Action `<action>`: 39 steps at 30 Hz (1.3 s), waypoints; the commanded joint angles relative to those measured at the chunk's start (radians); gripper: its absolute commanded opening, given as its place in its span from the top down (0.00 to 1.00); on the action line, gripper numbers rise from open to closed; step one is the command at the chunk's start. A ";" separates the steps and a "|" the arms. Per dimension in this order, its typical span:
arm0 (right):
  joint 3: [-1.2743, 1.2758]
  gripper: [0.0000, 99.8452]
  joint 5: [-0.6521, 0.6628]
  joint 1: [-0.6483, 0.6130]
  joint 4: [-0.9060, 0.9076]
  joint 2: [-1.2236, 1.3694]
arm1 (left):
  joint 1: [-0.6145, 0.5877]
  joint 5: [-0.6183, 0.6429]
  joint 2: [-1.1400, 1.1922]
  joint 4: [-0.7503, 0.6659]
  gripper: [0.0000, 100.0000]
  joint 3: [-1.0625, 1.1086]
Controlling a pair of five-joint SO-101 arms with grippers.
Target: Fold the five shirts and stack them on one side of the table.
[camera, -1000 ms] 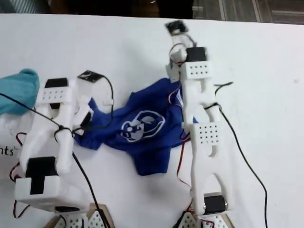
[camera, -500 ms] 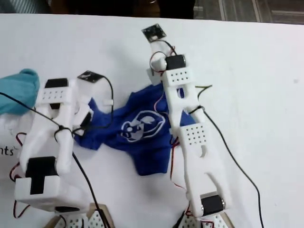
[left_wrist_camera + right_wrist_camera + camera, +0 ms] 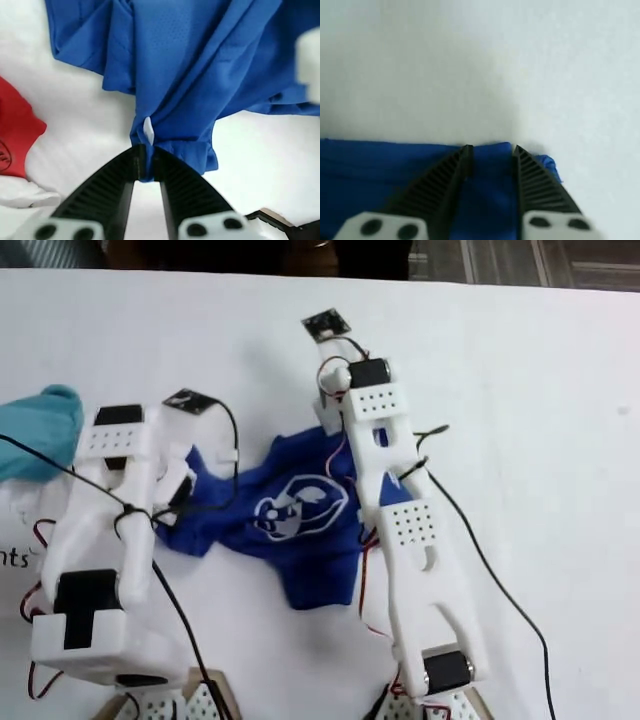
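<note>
A blue shirt [image 3: 300,505] with a white print lies crumpled on the white table between the two arms. At the shirt's left edge, my left gripper [image 3: 183,488] is shut on the hem; the left wrist view shows its black jaws [image 3: 147,157] pinching a fold of blue shirt [image 3: 200,65]. My right gripper [image 3: 335,420] is at the shirt's far edge. In the right wrist view it [image 3: 491,150] stands open, its fingertips straddling the edge of the blue shirt [image 3: 380,175].
A teal shirt [image 3: 40,425] is bunched at the table's left edge. A red shirt [image 3: 15,132] and some white cloth [image 3: 25,195] lie close by my left gripper. Bare white table [image 3: 540,390] spreads to the right and to the far side.
My right arm has swung left along the shirt's far edge, from its right corner towards the middle. The left arm and its hold on the hem are unchanged.
</note>
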 commanded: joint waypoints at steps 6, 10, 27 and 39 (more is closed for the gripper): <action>-0.222 0.98 0.014 0.035 0.064 -0.047 | 0.008 -0.006 -0.005 0.012 0.97 -0.002; -0.201 0.98 0.008 0.041 0.099 -0.162 | 0.008 -0.006 -0.005 0.012 0.97 -0.001; -0.035 0.98 0.011 0.047 0.194 -0.372 | 0.008 -0.006 -0.005 0.028 0.97 -0.002; 0.882 0.98 0.015 0.056 0.105 -1.003 | 0.008 -0.005 -0.011 0.054 0.97 -0.010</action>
